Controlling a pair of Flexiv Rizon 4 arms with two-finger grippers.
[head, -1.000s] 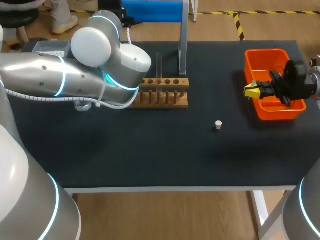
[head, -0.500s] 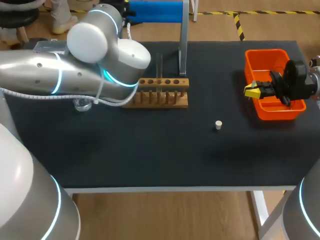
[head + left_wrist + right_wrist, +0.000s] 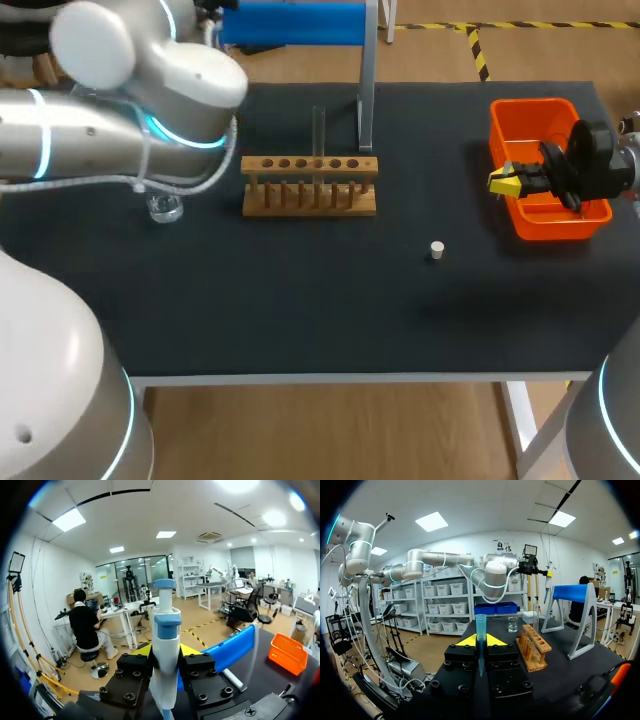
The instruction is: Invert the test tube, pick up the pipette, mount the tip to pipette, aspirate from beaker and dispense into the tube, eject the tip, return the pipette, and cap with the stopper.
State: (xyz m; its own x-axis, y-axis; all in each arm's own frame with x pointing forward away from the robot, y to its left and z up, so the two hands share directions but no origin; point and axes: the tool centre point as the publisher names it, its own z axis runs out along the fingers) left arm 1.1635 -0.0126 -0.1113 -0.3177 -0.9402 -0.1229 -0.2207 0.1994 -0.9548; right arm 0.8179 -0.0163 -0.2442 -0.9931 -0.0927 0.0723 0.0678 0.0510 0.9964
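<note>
Left gripper (image 3: 166,651) is seen clenched on the pipette (image 3: 166,627), whose white body and blue cap stand upright between the two yellow-tipped fingers. In the head view this gripper is hidden behind the left arm (image 3: 130,95), which is raised over the table's (image 3: 300,300) far left corner. Just below the arm's elbow a small glass beaker (image 3: 165,208) is set on the dark mat. Nearer the middle, the wooden rack (image 3: 310,186) is placed, and a clear test tube (image 3: 319,130) is held upright in it — seemingly in a middle hole, though the exact hole cannot be told. Behind the rack a blue stand (image 3: 290,22) with a grey post is seen. A small white stopper (image 3: 437,249) is left alone on the mat, well apart from the rack. At the far right an orange bin (image 3: 530,104) is placed, and the right gripper (image 3: 503,182) is held at its left wall. From the right wrist, that gripper (image 3: 480,641) is shown closed on a slim blue tip (image 3: 480,622) — upright, pinched between both fingers.
</note>
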